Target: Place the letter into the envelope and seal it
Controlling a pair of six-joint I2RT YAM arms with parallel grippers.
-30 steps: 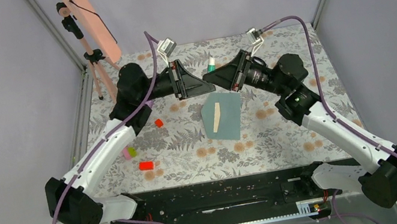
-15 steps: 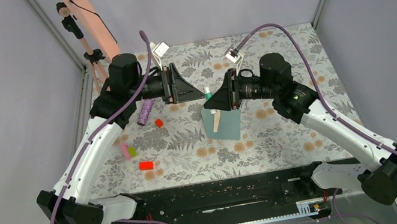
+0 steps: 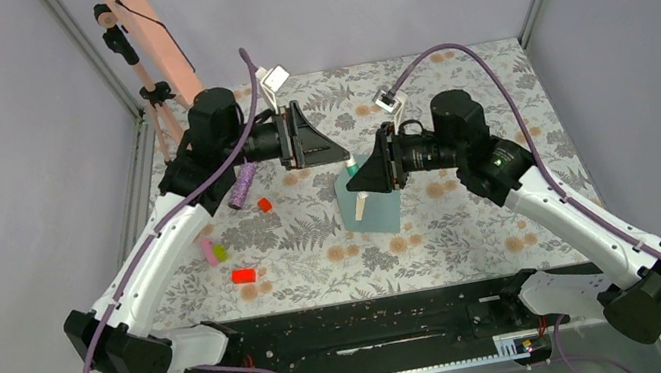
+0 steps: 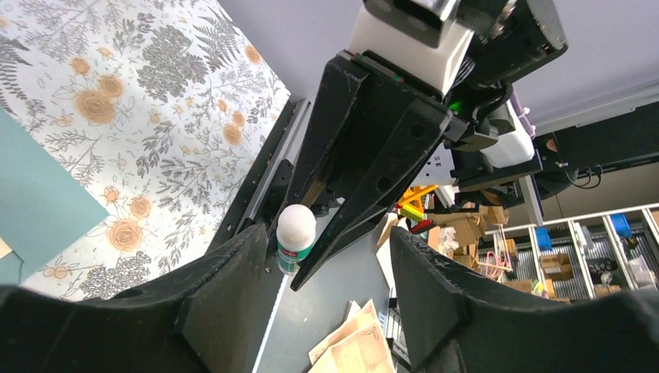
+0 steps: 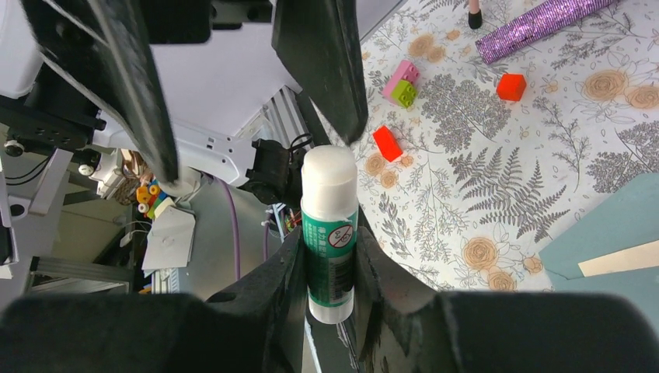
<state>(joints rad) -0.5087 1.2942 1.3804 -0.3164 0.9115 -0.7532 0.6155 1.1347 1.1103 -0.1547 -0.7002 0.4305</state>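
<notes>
The letter (image 3: 362,206) lies on the envelope (image 3: 384,213), seemingly unsealed; right claw (image 5: 330,264) grips a glue stick (image 5: 329,221), left claw (image 4: 326,237) stands wide, empty.

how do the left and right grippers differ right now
The left gripper is open and empty; the right gripper is shut on a glue stick, white cap toward the left gripper. The right gripper hangs over the teal envelope at its far edge; the left gripper is over the floral table beyond it. Both are raised, pointing tip to tip.
</notes>
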